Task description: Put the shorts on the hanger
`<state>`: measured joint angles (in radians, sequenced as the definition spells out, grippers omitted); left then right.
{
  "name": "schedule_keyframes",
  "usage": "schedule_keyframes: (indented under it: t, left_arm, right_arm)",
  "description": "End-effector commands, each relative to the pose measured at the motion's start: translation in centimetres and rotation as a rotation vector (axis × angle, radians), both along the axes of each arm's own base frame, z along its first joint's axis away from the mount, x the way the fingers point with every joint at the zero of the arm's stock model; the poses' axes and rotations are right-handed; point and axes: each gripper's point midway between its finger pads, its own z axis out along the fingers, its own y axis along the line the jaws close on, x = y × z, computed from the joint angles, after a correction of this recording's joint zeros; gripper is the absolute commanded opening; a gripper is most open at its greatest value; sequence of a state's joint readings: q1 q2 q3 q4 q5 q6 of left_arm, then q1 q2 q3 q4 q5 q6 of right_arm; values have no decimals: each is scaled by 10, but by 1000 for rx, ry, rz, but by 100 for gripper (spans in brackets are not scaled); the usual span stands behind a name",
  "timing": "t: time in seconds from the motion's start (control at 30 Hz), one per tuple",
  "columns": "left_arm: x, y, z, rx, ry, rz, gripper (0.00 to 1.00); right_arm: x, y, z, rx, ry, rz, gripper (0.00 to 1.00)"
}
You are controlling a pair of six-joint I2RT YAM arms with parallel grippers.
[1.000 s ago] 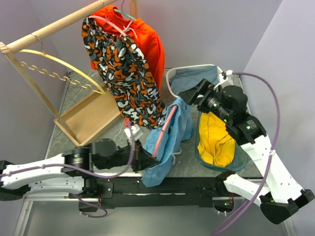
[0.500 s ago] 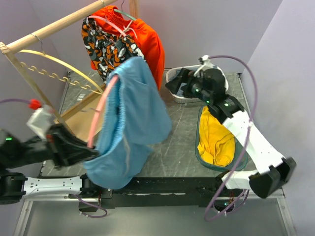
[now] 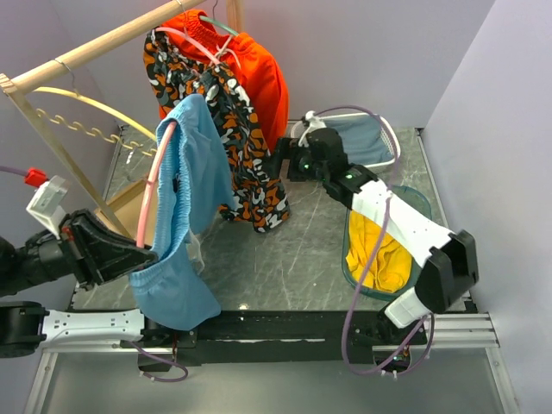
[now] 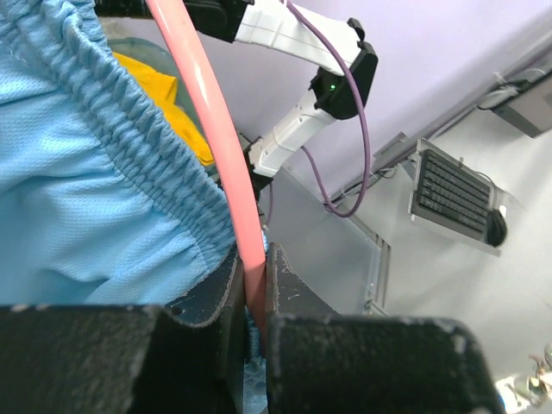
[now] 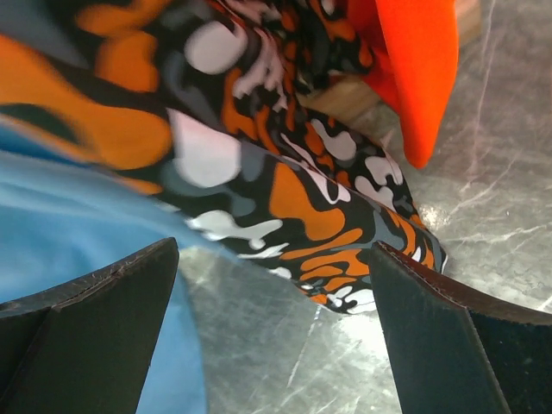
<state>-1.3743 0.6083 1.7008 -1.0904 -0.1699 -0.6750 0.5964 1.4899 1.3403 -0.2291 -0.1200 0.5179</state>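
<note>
Marble table (image 3: 293, 250) filled the centre of the top view. A wooden rack (image 3: 95, 43) ran across the upper left, with a yellow hanger (image 3: 95, 108) hooked on its rod. The shorts (image 3: 194, 164), light blue, hung draped over the hanger (image 3: 148, 194) at left centre, raised clear of the table. In the left wrist view, their gathered waistband (image 4: 78, 172) lay against the pink bar (image 4: 211, 129). Camouflage shorts (image 3: 246, 155) and an orange garment (image 3: 259, 69) hung from the rack at upper centre, just right of the blue pair. A teal bin (image 3: 423, 203) holding yellow cloth (image 3: 371, 250) sat at right. A white basket (image 3: 392, 142) with grey-blue cloth (image 3: 362, 138) sat above it. The left gripper (image 3: 142, 253) was at lower left, its jaws pinched tight on the hanger's lower end (image 4: 252, 319). The right gripper (image 3: 280, 159) was at centre, beside the camouflage shorts. Its jaws were spread wide (image 5: 276, 285) with nothing between them, and the camouflage fabric (image 5: 285, 164) and orange hem (image 5: 414, 69) were ahead of it.
</note>
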Motion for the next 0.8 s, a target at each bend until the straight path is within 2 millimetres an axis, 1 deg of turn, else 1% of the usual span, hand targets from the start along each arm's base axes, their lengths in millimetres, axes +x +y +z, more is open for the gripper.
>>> schedule_keyframes:
  t: [0.0, 0.03, 0.07, 0.13, 0.17, 0.2, 0.23, 0.27, 0.3, 0.37, 0.4, 0.43, 0.47, 0.5, 0.57, 0.6, 0.63, 0.67, 0.7, 0.77]
  left_arm:
    - [15, -9, 37, -121, -10, 73, 1]
    - [17, -11, 37, -120, -6, 82, 1]
    - [24, -14, 33, -112, 3, 121, 1]
    - [32, -19, 32, -121, 29, 162, 1]
    - [38, -24, 27, -111, 40, 194, 1]
    - [48, -26, 27, -113, 54, 248, 1]
    - [55, -29, 29, -125, 59, 286, 1]
    - [62, -32, 25, -119, 73, 326, 1]
    - [76, -35, 22, -112, 92, 412, 1]
    - [87, -41, 23, -118, 99, 472, 1]
    - [101, -44, 20, -106, 113, 557, 1]
    - [105, -49, 23, -115, 109, 581, 1]
    - [112, -51, 21, -105, 104, 622, 1]
    - [118, -60, 18, -93, 112, 655, 1]
    - [129, -60, 23, -115, 115, 737, 1]
    - [135, -69, 21, -106, 118, 765, 1]
    - [141, -66, 22, -111, 118, 822, 1]
    - [144, -70, 26, -131, 121, 836, 1]
    - [148, -78, 22, -107, 111, 856, 1]
    - [152, -83, 23, -106, 108, 888, 1]
  right_arm:
    - [14, 20, -2, -21, -47, 5, 98]
    - [17, 24, -4, -23, -43, 5, 98]
    - [22, 26, -13, -38, -31, -6, 98]
    - [25, 28, -21, -47, -17, -22, 98]
    - [28, 28, -28, -53, -10, -30, 98]
    - [30, 28, -30, -50, -6, -49, 98]
    - [29, 27, -37, -52, 6, -55, 98]
    - [30, 28, -39, -40, 10, -62, 98]
    - [29, 27, -45, -44, 23, -62, 98]
    - [27, 29, -50, -40, 34, -63, 98]
    - [27, 27, -55, -48, 41, -69, 98]
    - [26, 27, -57, -50, 45, -70, 98]
    - [25, 27, -59, -48, 51, -71, 98]
    - [24, 27, -61, -48, 56, -72, 98]
    - [22, 27, -64, -48, 66, -74, 98]
    - [21, 27, -67, -50, 71, -73, 98]
    - [20, 26, -69, -50, 73, -74, 98]
    - [20, 27, -69, -47, 73, -74, 97]
    - [17, 26, -72, -51, 79, -72, 97]
    - [16, 25, -73, -50, 82, -75, 97]
